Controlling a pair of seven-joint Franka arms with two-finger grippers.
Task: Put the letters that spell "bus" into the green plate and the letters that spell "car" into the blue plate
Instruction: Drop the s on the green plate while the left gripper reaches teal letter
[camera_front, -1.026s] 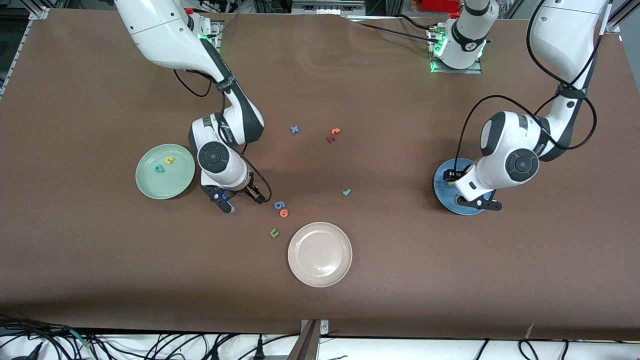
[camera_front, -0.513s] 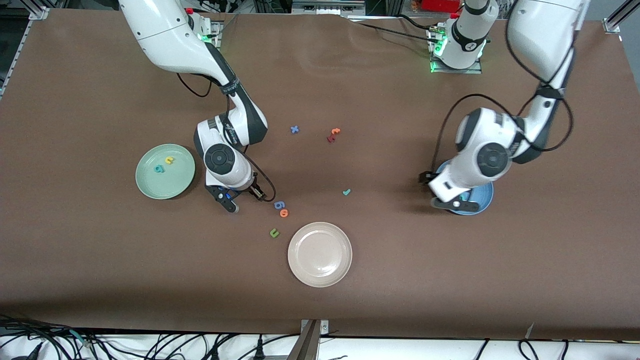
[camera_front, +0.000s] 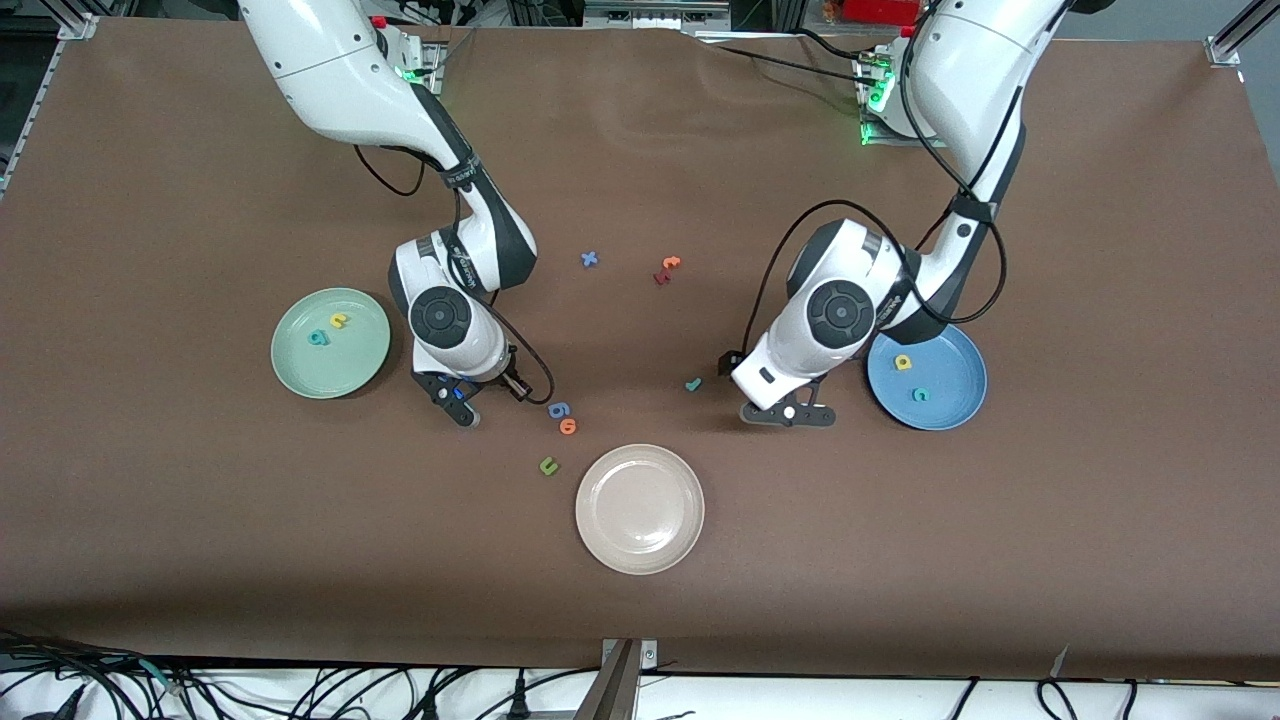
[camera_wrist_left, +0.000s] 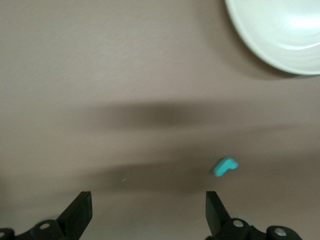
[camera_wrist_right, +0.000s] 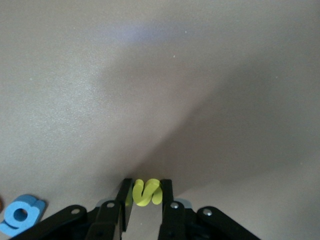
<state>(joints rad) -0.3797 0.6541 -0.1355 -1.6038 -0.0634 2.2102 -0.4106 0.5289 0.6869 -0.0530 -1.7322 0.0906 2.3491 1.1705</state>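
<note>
Left gripper (camera_front: 787, 413) swung off blue plate (camera_front: 950, 405) — two letters inside, green plate (camera_front: 300, 375) two.

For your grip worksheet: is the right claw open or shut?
Shut: the right claw pinches the yellow "s" between its fingers.

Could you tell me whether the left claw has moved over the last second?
Yes. The left claw has left the blue plate and crossed toward the table's middle, now open beside the teal r.
</note>
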